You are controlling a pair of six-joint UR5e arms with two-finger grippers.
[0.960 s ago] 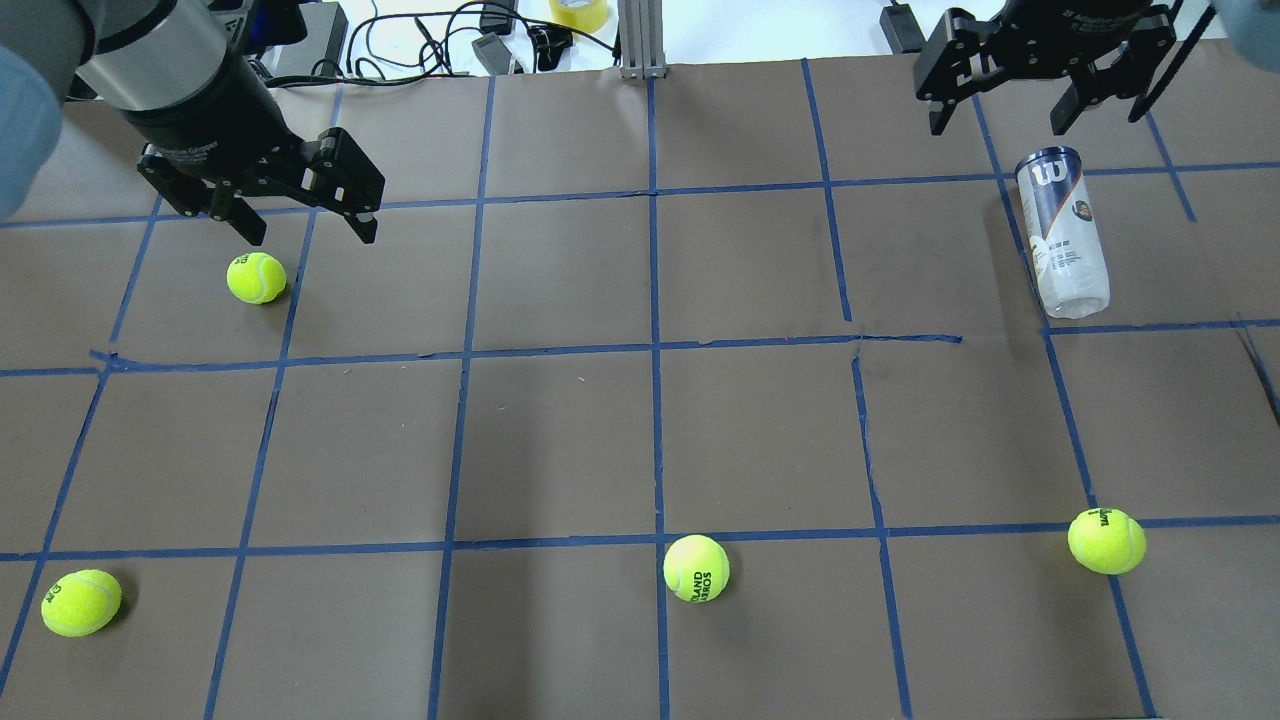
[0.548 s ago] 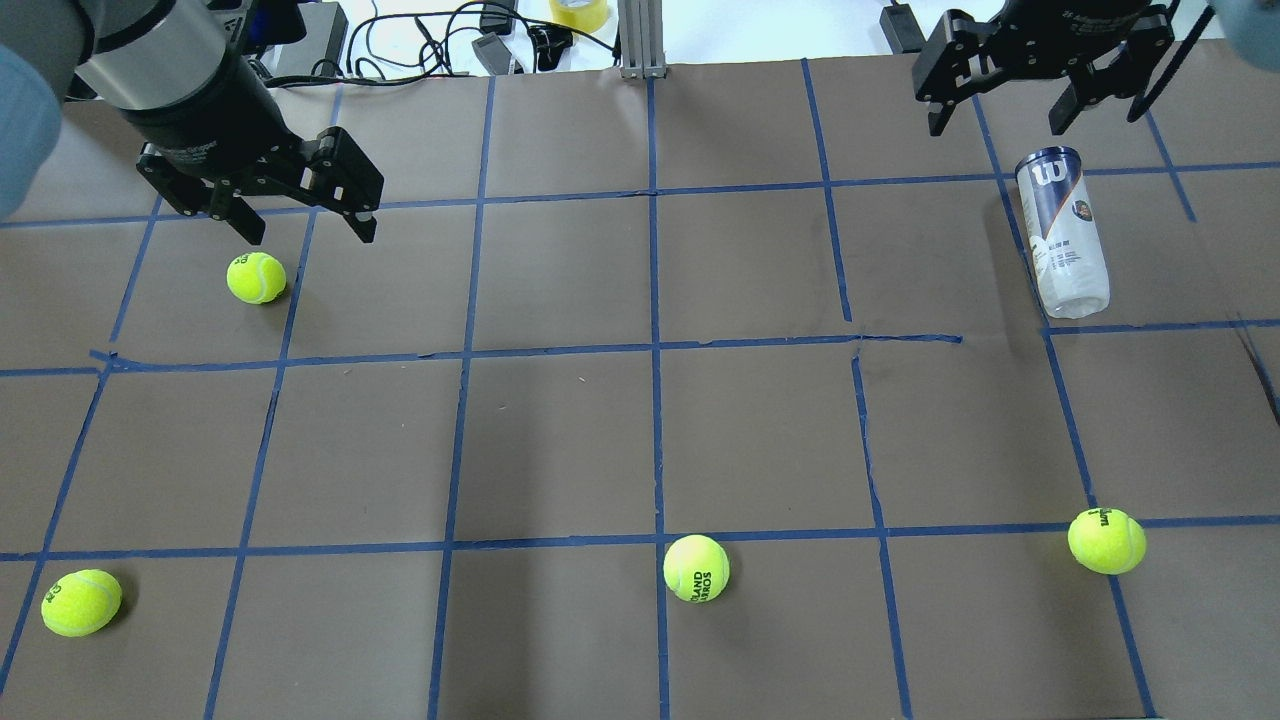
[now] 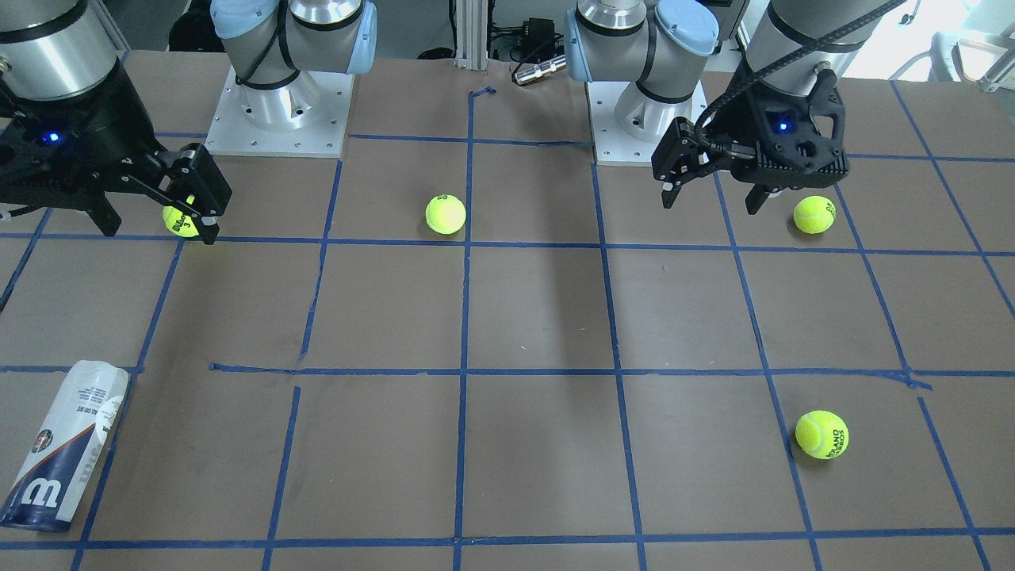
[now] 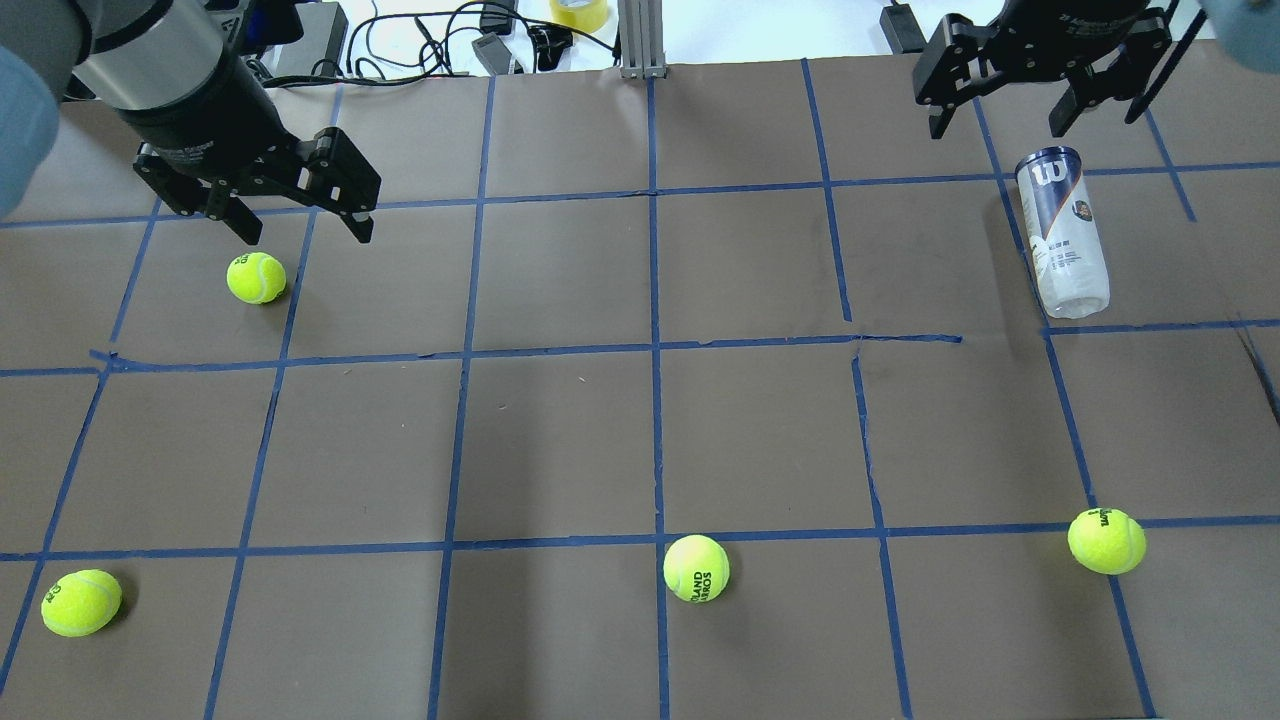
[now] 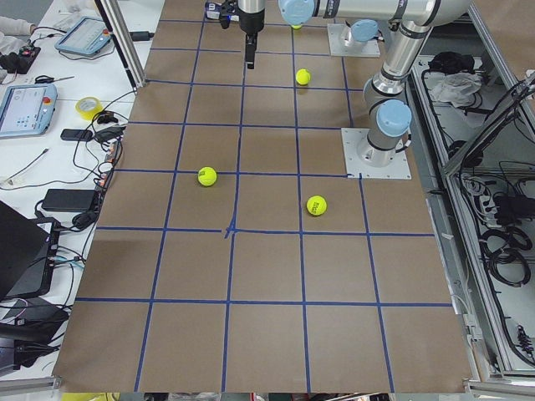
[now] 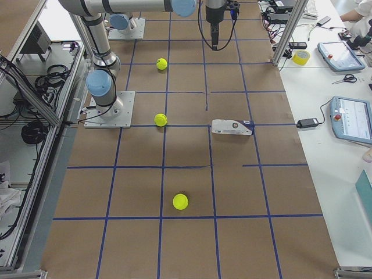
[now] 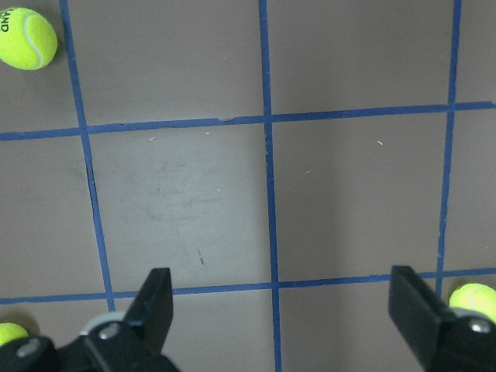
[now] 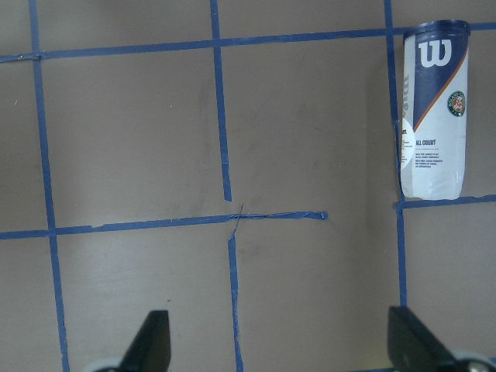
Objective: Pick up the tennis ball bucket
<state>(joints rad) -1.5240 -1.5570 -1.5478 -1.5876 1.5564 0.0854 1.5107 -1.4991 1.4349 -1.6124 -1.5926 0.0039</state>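
The tennis ball bucket (image 4: 1062,232) lies on its side at the table's far right, with the navy "W" end pointing away from the robot. It also shows in the front view (image 3: 67,444), the right side view (image 6: 231,127) and the right wrist view (image 8: 434,116). My right gripper (image 4: 997,128) is open and empty. It hangs high above the table on the robot's side of the bucket and does not touch it. In its wrist view the fingers (image 8: 151,341) are spread wide. My left gripper (image 4: 305,235) is open and empty at the far left.
Several yellow-green tennis balls lie loose on the brown, blue-taped table: one (image 4: 256,277) farther out than the left gripper, one (image 4: 81,602) near left, one (image 4: 696,568) near centre, one (image 4: 1106,541) near right. Cables and a tape roll (image 4: 580,12) lie beyond the far edge.
Neither gripper has moved. The bucket and the balls have not moved.
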